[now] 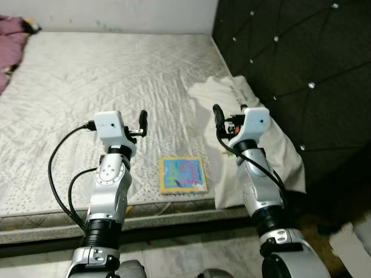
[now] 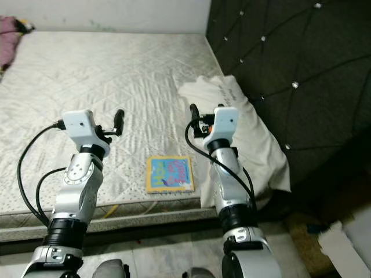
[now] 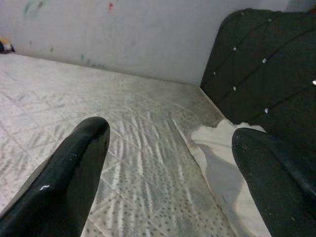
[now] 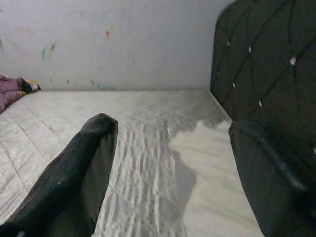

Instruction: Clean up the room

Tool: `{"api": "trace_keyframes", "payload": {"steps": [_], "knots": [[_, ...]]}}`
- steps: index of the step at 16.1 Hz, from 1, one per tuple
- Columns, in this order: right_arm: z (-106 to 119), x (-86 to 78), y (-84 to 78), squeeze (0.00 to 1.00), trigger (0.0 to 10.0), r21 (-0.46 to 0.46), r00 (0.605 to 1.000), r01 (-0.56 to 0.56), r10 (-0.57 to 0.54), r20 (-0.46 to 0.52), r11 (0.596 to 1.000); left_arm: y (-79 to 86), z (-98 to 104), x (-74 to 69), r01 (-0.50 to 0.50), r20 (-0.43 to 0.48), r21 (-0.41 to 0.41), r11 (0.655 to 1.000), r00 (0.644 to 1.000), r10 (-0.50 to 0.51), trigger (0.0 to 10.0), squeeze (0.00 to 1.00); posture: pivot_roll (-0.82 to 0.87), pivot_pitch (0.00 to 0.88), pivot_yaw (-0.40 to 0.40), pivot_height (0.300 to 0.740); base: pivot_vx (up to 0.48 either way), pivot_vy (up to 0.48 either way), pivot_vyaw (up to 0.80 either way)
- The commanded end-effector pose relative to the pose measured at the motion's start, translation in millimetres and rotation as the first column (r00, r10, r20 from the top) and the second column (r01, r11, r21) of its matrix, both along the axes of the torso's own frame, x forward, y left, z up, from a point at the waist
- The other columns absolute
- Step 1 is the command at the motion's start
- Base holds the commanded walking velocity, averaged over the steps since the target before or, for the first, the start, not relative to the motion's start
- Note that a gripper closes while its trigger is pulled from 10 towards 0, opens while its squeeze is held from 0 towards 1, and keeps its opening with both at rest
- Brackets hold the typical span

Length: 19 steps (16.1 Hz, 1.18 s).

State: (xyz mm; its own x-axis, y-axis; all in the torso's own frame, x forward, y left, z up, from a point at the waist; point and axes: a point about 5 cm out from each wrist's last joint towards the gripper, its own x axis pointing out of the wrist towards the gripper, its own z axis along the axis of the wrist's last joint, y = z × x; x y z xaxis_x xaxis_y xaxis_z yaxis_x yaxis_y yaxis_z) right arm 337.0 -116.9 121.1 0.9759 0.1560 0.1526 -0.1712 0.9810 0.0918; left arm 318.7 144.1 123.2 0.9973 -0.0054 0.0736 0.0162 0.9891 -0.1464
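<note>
Left eye view: a bare quilted mattress [image 1: 104, 75] fills the scene, with a dark tufted headboard [image 1: 290, 69] along its right side and a pale wall at the far end. A colourful picture book [image 1: 183, 175] lies flat at the near edge of the mattress, between the two arms. A white cloth [image 1: 272, 145] lies on the right side of the bed against the headboard, its near end hanging over the mattress edge. A purple cloth [image 1: 11, 35] is bunched at the far left corner. The left gripper [image 1: 142, 123] is raised over the mattress to the left of the book, holding nothing. The right gripper [image 1: 218, 116] is raised on the right, over the white cloth's left edge, also empty.

Right eye view: the same layout, with the book near the bed's near edge between the silver forearms, touching neither gripper.

Left wrist view: its two black fingers [image 3: 64, 182] stand wide apart with nothing between them; beyond them are the mattress, the white cloth and the headboard.

Right wrist view: its fingers [image 4: 74, 182] are likewise spread wide and empty, above the mattress and the white cloth, with the purple cloth at the far wall.
</note>
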Motion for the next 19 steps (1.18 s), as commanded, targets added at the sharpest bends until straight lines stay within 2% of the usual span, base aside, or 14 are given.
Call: {"api": "trace_keyframes", "payload": {"steps": [1, 4, 6, 10, 16, 19], "knots": [[3.6, 0.5, 2.0, 0.0, 10.0, -0.007, 1.0, -0.009, 0.009, 0.005, 1.0, 3.4, 0.3, -2.8, 0.0, 0.002, 0.003, 1.0, 1.0, 0.0, 10.0, 0.0, 0.02, 0.0, -0.067, 0.74, 0.0, 0.0, 0.0], [6.9, 1.4, 7.9, 0.0, 10.0, -0.085, 0.998, -0.052, 0.054, 0.026, 0.995, 14.2, -2.4, -3.9, -0.042, -0.008, 0.009, 0.999, 0.999, 0.042, 10.0, 0.0, 0.03, 0.0, -0.082, 0.74, 0.0, 0.0, 0.41], [7.1, 2.9, 4.5, 0.0, 10.0, -0.077, 0.999, -0.026, 0.028, 0.019, 0.997, 13.4, -1.9, -3.2, -0.039, -0.01, -0.004, 0.999, 0.999, 0.039, 10.0, 0.0, 0.02, 0.0, -0.085, 0.74, 0.0, 0.0, 0.64], [4.8, 1.9, -1.6, 0.0, 10.0, -0.057, 1.0, 0.013, -0.013, -0.003, 0.998, 12.2, -1.0, -2.8, -0.025, -0.015, -0.014, 1.0, 1.0, 0.025, 10.0, 0.0, 0.02, 0.0, -0.081, 0.74, 0.0, 0.155, 0.0], [6.3, 4.1, -1.6, 0.0, 10.0, -0.062, 1.0, 0.01, -0.01, -0.006, 0.998, 12.1, -0.5, -1.6, -0.029, -0.014, -0.02, 0.999, 0.999, 0.029, 10.0, 0.0, 0.03, 0.0, -0.089, 0.74, 0.0, 0.332, -0.64], [5.8, 4.4, -1.5, 0.0, 10.0, -0.062, 1.0, 0.007, -0.008, -0.009, 0.998, 12.0, -0.6, -1.4, -0.03, -0.014, -0.02, 0.999, 0.999, 0.029, 10.0, 0.0, 0.03, 0.0, -0.09, 0.74, 0.0, 0.461, 0.0]]}}
